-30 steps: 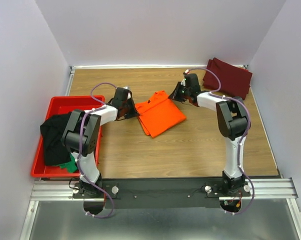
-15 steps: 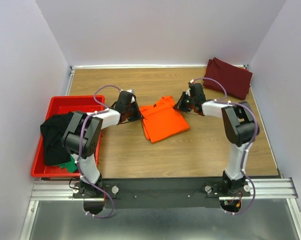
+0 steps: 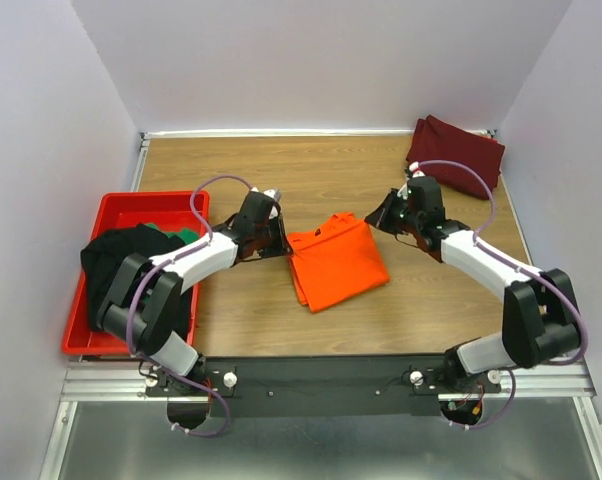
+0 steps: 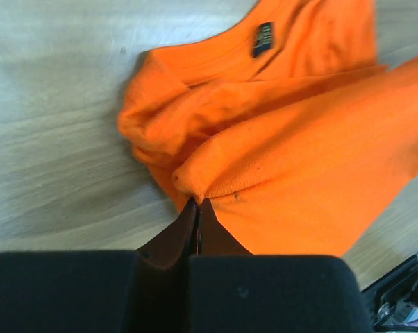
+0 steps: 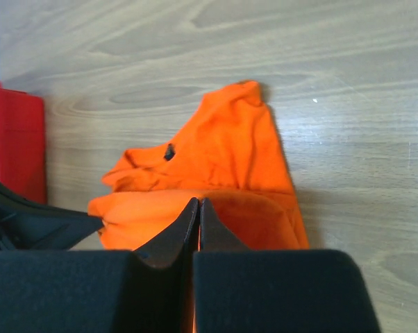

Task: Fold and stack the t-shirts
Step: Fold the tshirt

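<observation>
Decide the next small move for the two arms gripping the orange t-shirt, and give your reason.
Probably open both grippers and back off. The left gripper and right gripper are each pinched shut on an edge of the orange t-shirt, which already lies folded on the table; a fresh grip would suit carrying it to the folded maroon t-shirt.

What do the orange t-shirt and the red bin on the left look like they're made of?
The orange t-shirt: soft matte knit cloth, probably cotton; it bunches into folds and has a sewn neck label. The red bin: likely rigid plastic, smooth with slight sheen; straight, even walls and rim.
</observation>
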`<action>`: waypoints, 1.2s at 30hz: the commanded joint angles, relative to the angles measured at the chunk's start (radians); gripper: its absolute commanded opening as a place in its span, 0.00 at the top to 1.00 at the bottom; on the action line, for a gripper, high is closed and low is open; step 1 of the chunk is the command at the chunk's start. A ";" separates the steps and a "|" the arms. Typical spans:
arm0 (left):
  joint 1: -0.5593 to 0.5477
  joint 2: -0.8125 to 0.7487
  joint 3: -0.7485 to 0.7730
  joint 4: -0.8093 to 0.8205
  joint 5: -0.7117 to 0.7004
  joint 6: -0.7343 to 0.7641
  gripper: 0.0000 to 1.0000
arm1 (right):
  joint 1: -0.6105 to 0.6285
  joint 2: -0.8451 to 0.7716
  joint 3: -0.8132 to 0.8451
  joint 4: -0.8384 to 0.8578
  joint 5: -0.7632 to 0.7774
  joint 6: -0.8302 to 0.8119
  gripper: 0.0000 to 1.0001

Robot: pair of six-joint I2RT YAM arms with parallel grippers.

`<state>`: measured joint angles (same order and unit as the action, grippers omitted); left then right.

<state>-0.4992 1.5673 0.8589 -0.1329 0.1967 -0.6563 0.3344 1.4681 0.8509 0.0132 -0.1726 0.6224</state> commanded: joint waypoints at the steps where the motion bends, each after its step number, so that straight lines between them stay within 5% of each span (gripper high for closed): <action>1: 0.005 -0.066 0.077 -0.111 -0.060 0.056 1.00 | 0.002 -0.052 0.023 -0.056 0.048 -0.026 0.92; 14: 0.016 -0.056 0.121 -0.119 -0.023 0.081 1.00 | 0.002 -0.011 0.117 -0.061 0.033 -0.035 0.91; 24: 0.139 0.082 0.131 -0.027 0.089 0.096 1.00 | 0.000 0.389 0.396 -0.061 0.019 -0.092 0.89; 29: 0.175 0.109 0.140 -0.016 0.090 0.103 0.67 | 0.002 0.428 0.439 -0.061 -0.037 -0.092 0.75; 36: 0.205 0.060 0.181 -0.086 -0.025 0.142 0.64 | 0.037 0.338 0.332 -0.061 -0.036 -0.095 0.70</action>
<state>-0.3012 1.6756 0.9890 -0.1936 0.2382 -0.5533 0.3382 1.8786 1.2312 -0.0528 -0.1875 0.5419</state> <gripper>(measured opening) 0.378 0.297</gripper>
